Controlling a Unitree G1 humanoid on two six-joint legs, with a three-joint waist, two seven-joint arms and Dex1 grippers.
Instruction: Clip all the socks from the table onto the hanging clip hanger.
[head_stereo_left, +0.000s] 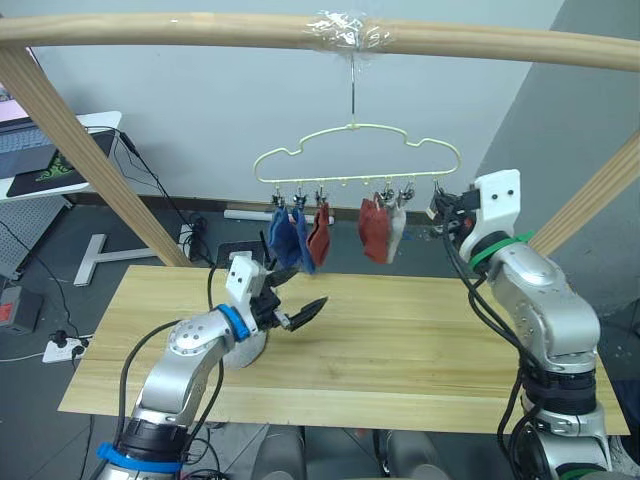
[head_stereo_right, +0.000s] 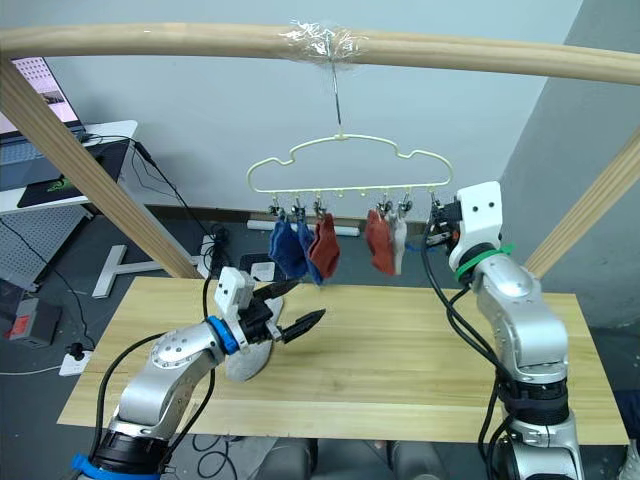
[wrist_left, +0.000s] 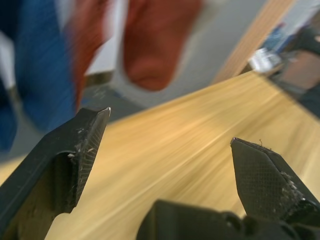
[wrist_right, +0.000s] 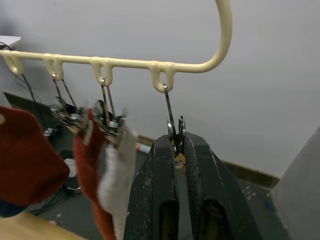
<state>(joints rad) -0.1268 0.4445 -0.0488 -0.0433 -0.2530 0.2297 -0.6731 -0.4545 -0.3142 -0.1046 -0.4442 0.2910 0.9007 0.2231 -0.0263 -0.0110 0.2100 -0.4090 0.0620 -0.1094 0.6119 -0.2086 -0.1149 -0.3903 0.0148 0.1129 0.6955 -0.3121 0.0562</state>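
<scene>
- 5 socks (head_stereo_left: 300, 240) hang from the clip hanger (head_stereo_left: 355, 160) at upper centre; the rightmost clip (wrist_right: 175, 134) is bare.
- Right gripper (wrist_right: 176, 150): fingers pinched on that bare clip.
- Left gripper (head_stereo_left: 300, 305), centre-left above the worktop (head_stereo_left: 420, 340): fingers wide apart, empty.
- A pale shape under the left arm may be the last grey sock (head_stereo_right: 245, 362).
- Next, likely: pick it up and bring it to the held clip.

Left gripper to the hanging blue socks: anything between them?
Nothing solid. In the left eye view, the open left gripper sits just below the blue socks on the clip hanger; bare table lies beneath.
</scene>
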